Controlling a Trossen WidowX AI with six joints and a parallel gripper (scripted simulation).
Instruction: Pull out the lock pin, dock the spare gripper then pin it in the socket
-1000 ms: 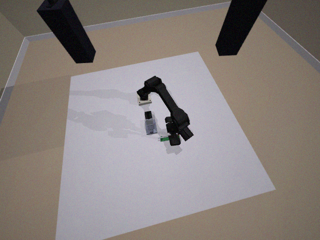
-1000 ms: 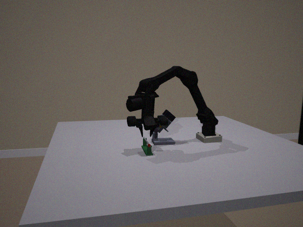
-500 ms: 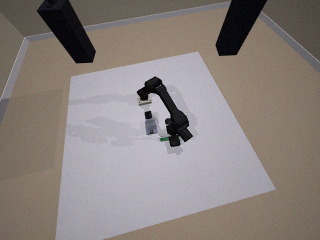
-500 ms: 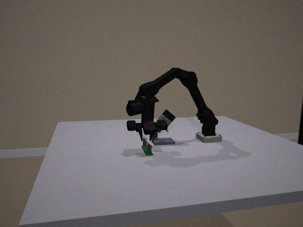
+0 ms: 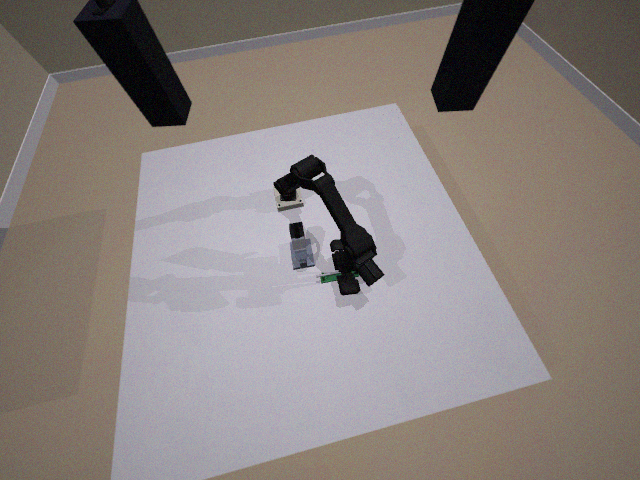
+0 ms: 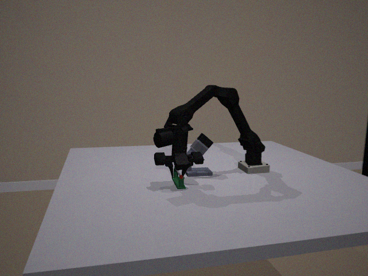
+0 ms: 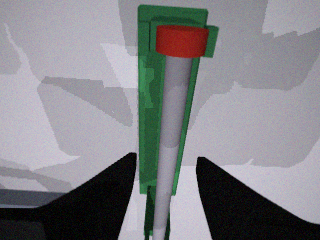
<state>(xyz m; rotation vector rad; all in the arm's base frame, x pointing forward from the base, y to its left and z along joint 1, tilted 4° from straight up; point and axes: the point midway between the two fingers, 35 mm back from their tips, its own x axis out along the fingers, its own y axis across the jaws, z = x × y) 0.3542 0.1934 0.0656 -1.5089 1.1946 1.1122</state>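
Observation:
The lock pin (image 7: 172,125) (image 6: 180,176), a pale grey rod with a red head (image 7: 182,41), lies in a green cradle (image 7: 146,100) (image 5: 327,278) (image 6: 179,183) on the white table. My gripper (image 7: 166,161) (image 6: 177,172) (image 5: 345,283) points down and is lowered over the cradle. Its fingers are open and straddle the pin's shaft around its middle, with a gap on each side. The grey mount (image 5: 302,255) (image 6: 199,171) stands just beside it, its tilted socket (image 6: 196,146) carrying a black part (image 5: 296,229) (image 6: 205,138) at its upper end.
The arm's base (image 5: 288,200) (image 6: 253,167) is bolted behind the mount. The white table (image 5: 258,387) (image 6: 118,222) stretches wide on all sides. Two black pillars (image 5: 134,62) (image 5: 475,51) stand off the table at the back.

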